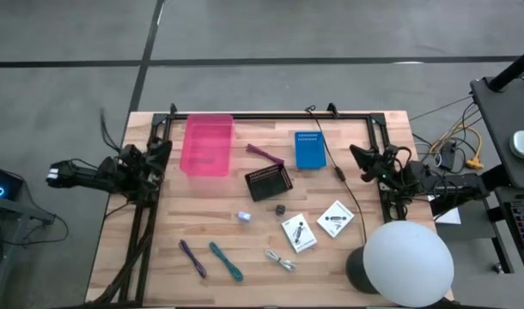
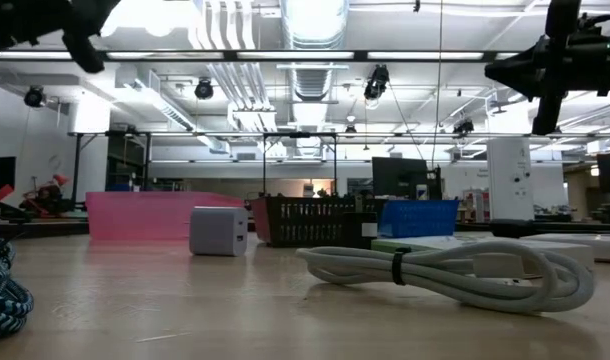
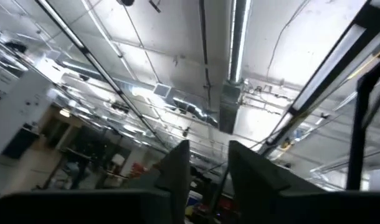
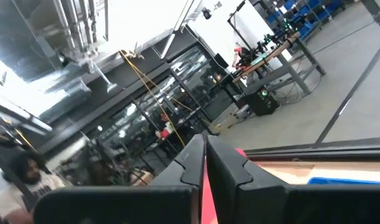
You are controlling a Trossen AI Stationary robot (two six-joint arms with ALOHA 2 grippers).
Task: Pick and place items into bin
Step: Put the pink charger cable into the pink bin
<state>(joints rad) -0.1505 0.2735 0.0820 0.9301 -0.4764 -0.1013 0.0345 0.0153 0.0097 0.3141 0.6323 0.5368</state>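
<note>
On the table in the high view lie a purple bundled cord, a green bundled cord, a maroon bundled cord, two white packets (image 1: 298,232) (image 1: 335,218), a small dark knob (image 1: 280,209), silvery bits (image 1: 281,259) and a small white block (image 1: 244,216). The pink bin (image 1: 206,146) stands near the far left. My left gripper (image 1: 165,148) hovers raised at the left edge beside the bin, open (image 3: 209,149), tipped toward the ceiling. My right gripper (image 1: 355,154) is raised at the right edge, shut (image 4: 205,140). Neither touches anything.
A blue bin (image 1: 309,150) and a black mesh basket (image 1: 269,182) stand mid-table, far side. A thin black cable (image 1: 344,184) runs across the right part. A white dome (image 1: 408,262) covers the near right corner. A coiled white cable (image 2: 455,270) lies close to the low camera.
</note>
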